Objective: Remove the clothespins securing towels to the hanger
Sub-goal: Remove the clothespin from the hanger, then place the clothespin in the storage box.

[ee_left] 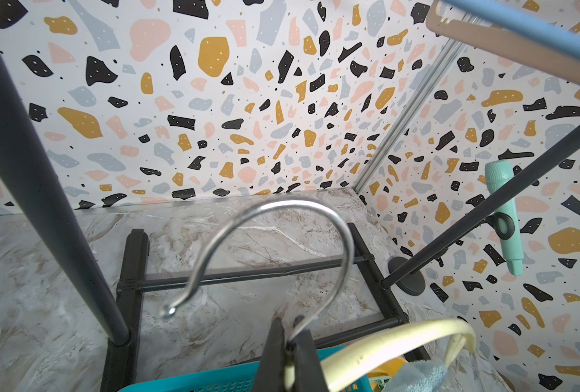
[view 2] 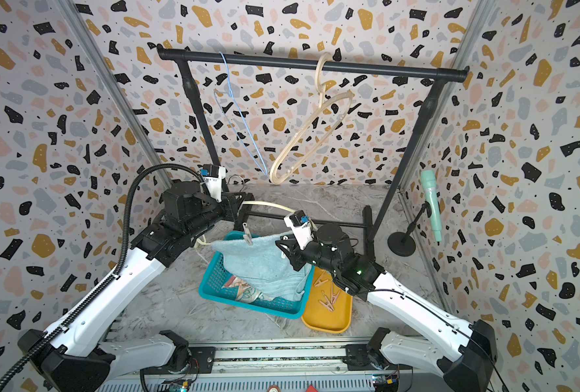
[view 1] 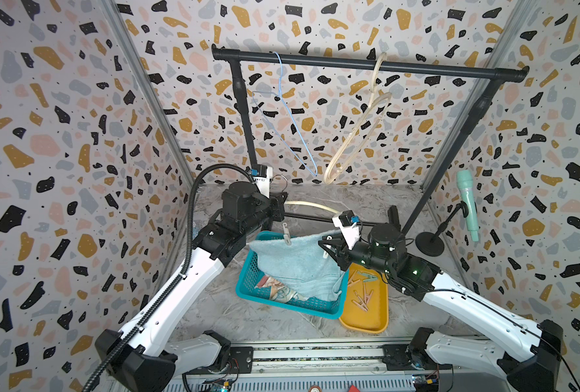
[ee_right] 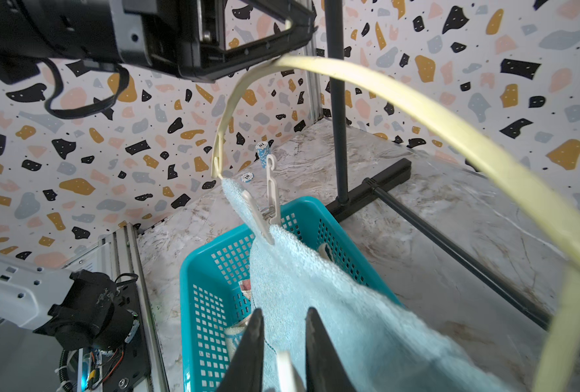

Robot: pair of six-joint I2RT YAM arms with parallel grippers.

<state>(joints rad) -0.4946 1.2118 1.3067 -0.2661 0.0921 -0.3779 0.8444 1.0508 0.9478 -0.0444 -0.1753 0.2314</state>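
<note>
My left gripper is shut on the neck of a cream hanger's metal hook, holding the hanger above a teal basket. A light-blue towel hangs from this hanger into the basket. A white clothespin pins the towel's end nearer the left arm. My right gripper is at the towel's other end, shut on a second white clothespin. Patterned towels lie in the basket. Several loose clothespins lie in the yellow tray.
A black garment rack stands at the back, with a blue wire hanger and another cream hanger on its bar. Its base bars cross the table behind the basket. A mint microphone on a stand is at the right wall.
</note>
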